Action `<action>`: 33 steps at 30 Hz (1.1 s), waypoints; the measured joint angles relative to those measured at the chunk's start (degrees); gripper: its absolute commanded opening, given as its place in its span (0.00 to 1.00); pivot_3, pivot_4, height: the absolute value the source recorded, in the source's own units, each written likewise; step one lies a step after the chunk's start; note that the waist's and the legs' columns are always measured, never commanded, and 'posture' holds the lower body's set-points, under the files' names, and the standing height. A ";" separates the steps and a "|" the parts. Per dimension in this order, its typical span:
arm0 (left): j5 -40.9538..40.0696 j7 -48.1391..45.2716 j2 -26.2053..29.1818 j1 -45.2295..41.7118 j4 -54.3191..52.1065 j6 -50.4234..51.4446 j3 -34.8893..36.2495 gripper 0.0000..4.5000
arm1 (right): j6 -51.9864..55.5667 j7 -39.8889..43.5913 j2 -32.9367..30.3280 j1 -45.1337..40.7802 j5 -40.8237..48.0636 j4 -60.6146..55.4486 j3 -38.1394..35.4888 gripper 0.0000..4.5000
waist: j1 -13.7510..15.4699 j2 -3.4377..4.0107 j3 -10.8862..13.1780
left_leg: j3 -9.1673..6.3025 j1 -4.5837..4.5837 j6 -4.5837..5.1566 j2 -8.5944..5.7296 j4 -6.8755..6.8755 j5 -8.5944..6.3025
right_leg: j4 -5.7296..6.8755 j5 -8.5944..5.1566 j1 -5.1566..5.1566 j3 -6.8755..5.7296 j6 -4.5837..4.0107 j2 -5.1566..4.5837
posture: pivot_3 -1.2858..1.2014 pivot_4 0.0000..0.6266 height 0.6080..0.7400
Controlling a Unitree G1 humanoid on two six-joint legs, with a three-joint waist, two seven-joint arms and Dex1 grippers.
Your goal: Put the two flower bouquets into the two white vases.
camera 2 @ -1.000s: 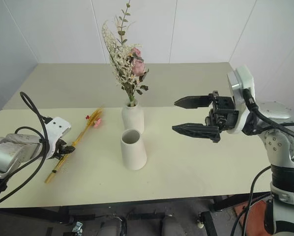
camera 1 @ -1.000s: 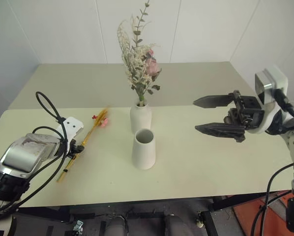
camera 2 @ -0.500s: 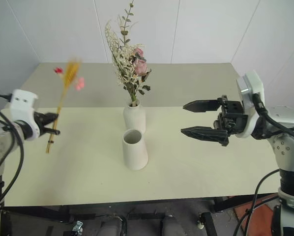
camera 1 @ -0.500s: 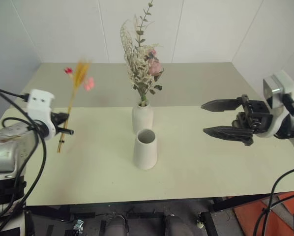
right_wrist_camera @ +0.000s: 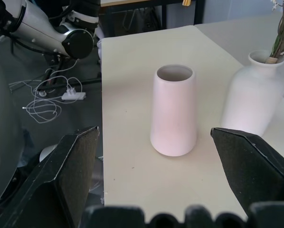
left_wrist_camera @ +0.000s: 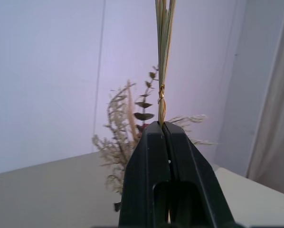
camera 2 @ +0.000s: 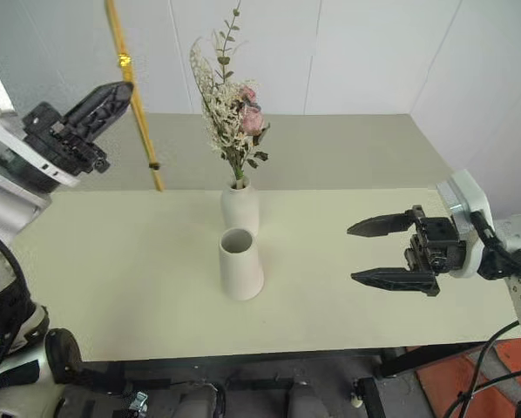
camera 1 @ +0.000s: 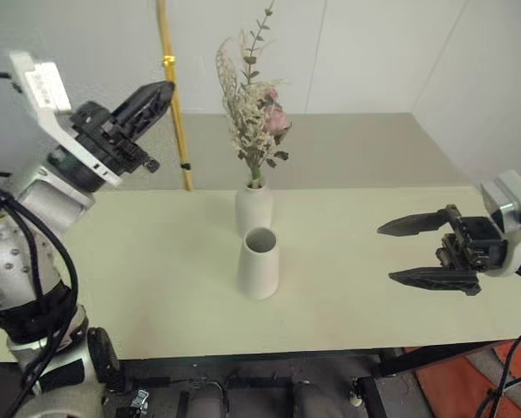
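One plain white vase [camera 1: 259,264] (cone-shaped)

Table [camera 1: 138,287] (two white vases [camera 1: 258,264])

Silver-grey arm shells, white wrist camera blocks, black two-finger left gripper [camera 1: 162,90] and right gripper [camera 1: 395,252], loose black cables.

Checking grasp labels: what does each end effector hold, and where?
Left end effector pinches the slim golden-yellow wheat-like bunch low on its stems, just below the tie. Right end effector is open, holding nothing.
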 measured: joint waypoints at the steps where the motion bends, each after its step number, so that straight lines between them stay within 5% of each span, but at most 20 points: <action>1: -0.50 0.02 -0.59 0.07 0.00 -0.06 -1.41 0.01 | -0.27 -0.04 0.00 0.42 -0.07 -0.01 -0.10 1.00 | 0.02 0.00 0.00 | -0.02 0.00 0.00 0.00 0.02 0.00 | 0.01 -0.04 0.01 0.00 0.07 0.02 | 0.52 0.24 1.00; 13: -4.59 1.74 -6.92 -0.66 1.34 -1.13 -11.29 0.01 | -0.74 -2.81 0.00 3.17 -0.37 -2.59 -1.47 1.00 | 0.45 0.00 0.00 | -0.02 -0.02 0.00 -0.02 0.15 0.00 | 0.00 -0.04 0.07 0.00 0.08 0.01 | 0.52 0.24 1.00; 33: 9.07 -9.32 -8.66 12.06 1.20 -14.26 -23.56 0.01 | 0.28 -6.95 0.00 6.10 2.11 -6.44 -4.05 1.00 | 0.45 0.03 -0.01 | -0.01 -0.03 0.00 -0.02 0.14 0.00 | -0.03 -0.04 0.06 0.03 0.09 0.01 | 0.52 0.24 1.00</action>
